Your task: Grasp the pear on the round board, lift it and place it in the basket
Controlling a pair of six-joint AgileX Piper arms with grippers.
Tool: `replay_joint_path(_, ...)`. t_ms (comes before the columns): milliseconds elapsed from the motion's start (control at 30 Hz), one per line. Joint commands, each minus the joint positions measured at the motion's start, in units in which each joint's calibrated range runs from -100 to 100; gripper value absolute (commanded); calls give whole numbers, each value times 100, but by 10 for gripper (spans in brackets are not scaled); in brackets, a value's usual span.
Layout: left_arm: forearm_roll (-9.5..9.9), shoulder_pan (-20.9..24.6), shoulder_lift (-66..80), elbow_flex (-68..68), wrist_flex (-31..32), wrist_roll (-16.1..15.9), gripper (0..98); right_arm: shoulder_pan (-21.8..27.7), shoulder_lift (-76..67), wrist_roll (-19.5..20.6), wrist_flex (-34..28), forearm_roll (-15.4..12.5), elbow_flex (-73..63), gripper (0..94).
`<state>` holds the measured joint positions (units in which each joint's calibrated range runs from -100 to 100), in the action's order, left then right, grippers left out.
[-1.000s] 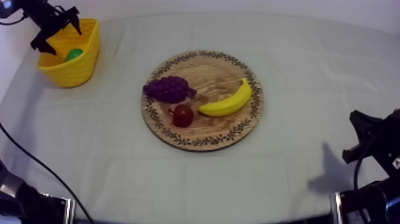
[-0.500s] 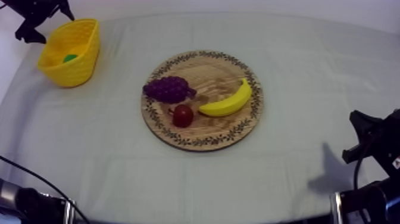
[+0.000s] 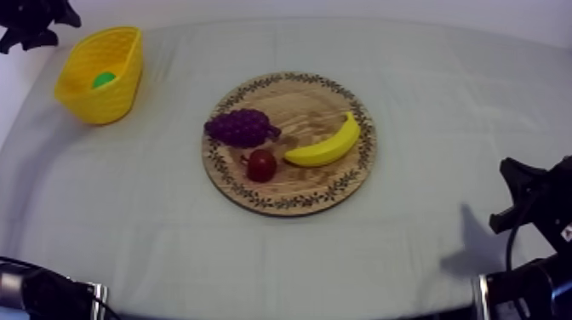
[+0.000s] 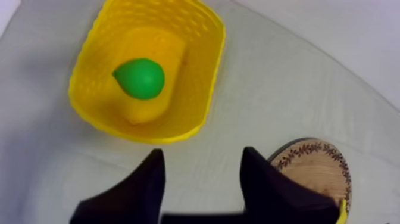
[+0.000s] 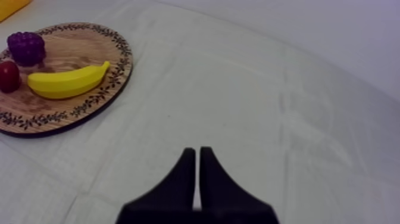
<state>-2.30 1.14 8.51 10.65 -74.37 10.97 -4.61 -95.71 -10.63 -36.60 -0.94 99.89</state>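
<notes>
left tool (image 4: 202, 151): open, its two black fingers apart with nothing between them. It hangs well to the left of the wooden board (image 3: 300, 109), farther from it than the yellow basket (image 3: 100, 104).
yellow basket: stands on the table (image 3: 443, 102), well to the left of the wooden board and not touching it.
pear (image 4: 140, 78): green, lying inside the yellow basket, so it is off the wooden board and well to its left.
bunch of grapes (image 3: 241, 128): on the left part of the wooden board.
small red fruit (image 3: 261, 165): on the near part of the wooden board, between the bunch of grapes and the banana (image 3: 323, 146).
banana: on the right part of the wooden board.
right tool (image 5: 197, 151): closed on nothing, its fingers pressed together like a thin wedge. It sits low, well to the right of the wooden board.
step: I think the job is as good as done, because the pear is in the yellow basket and the left tool is empty.
next move: I guess the left arm only needs to go to rest. It should keep clear of the basket rim so nothing tips.
hard to see: from above, the basket wall hides most of the pear. The left tool is cut off at the edge there, so its fingers are hard to make out from above.
</notes>
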Motion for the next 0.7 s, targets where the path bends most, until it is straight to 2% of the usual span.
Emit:
replay_joint_path(0, -13, 20, 117, 65, 115, -17, 303, 1, -4, -4, -1, -1, 0, 4)
replay_joint_path(133, -45, 72, 220, 112, 203, -74, 150, 1, -4, -4, -1, -1, 0, 4)
replay_joint_path(300, -114, 89, 406, 348, 537, -203, 85, 1, -4, -4, -1, -1, 0, 4)
replay_joint_path(533, -85, -90, 1099, 1538, 1883, -679, 13, 1, -4, -4, -1, -1, 0, 4)
replay_joint_path(600, -24, -177, 1421, 2066, 2367, -833, 7, 1, -4, -4, -1, -1, 0, 4)
replay_joint_path(667, 126, -324, 1806, 2671, 2903, -954, 4, 1, -4, -4, -1, -1, 0, 4)
